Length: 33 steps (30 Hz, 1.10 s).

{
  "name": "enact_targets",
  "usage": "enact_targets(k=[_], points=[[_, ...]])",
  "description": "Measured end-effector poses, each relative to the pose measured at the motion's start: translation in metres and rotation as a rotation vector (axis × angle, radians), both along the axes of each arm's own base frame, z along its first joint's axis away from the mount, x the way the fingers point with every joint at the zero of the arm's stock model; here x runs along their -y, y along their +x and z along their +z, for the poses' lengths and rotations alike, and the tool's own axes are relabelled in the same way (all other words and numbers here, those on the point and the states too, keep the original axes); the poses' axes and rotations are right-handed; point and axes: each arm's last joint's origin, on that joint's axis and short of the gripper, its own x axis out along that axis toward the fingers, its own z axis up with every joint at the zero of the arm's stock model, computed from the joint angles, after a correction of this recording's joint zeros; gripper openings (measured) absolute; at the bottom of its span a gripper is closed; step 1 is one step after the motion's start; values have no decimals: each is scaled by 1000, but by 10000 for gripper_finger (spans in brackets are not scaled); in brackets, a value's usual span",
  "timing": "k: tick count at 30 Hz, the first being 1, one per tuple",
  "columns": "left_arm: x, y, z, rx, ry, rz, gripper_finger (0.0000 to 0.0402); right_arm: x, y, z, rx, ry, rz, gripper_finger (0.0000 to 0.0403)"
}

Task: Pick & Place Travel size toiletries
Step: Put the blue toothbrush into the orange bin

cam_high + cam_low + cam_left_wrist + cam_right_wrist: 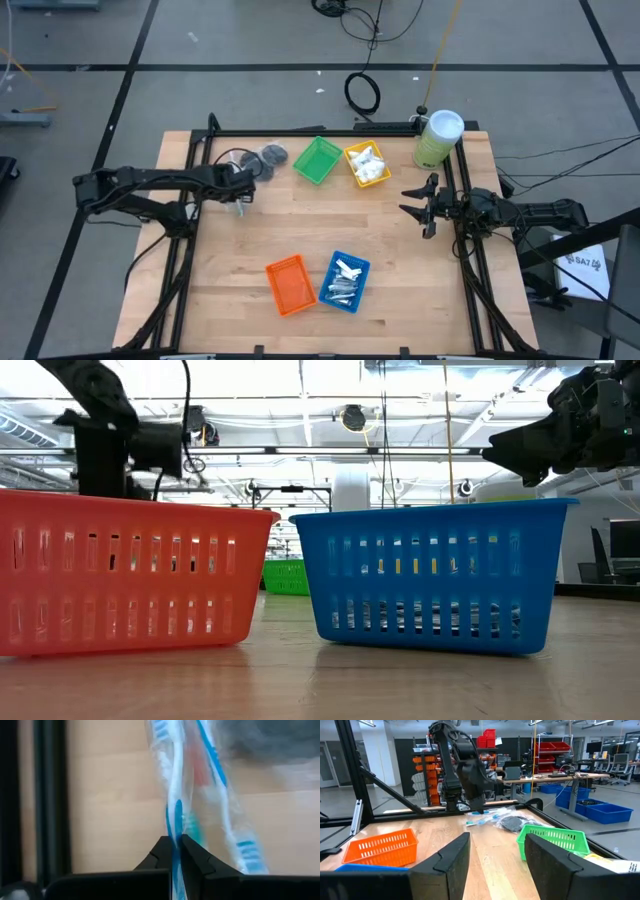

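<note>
My left gripper (243,198) is at the table's far left, pointing steeply down and shut on a slim clear-wrapped stick with blue and white (175,795). A second such stick (222,780) lies beside it. Dark grey discs (270,157) in clear wrap rest on the table just behind. The right wrist view shows the same pile of sticks and discs (505,820) under the left gripper (476,811). My right gripper (412,205) waits open and level at the table's right edge, with nothing between its fingers (455,857). My left gripper pinches the clear-wrapped stick (175,827) between its two fingertips. The fingers come from above, slanting steeply down. The stick runs on past the fingertips toward the table. I cannot tell whether its far end (470,822) is clear of the wood.
A green tray (318,160) and a yellow tray (367,165) holding white packets stand at the back. An orange tray (290,284) and a blue tray (344,280) holding silver items stand near the front. A pale green canister (437,138) stands at the back right.
</note>
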Motion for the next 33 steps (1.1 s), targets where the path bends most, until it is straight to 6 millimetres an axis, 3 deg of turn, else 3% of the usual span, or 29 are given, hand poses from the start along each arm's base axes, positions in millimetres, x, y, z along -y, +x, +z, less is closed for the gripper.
enact_targets(k=[10,18,24,33], points=[[26,14,53,238,87,-202,1,0,0,0,0,0,0,177],[40,16,58,291,121,-250,1,0,0,0,0,0,0,178],[54,33,65,419,150,-463,1,0,0,0,0,0,0,177],[70,43,72,500,196,-651,1,0,0,0,0,0,0,177]])
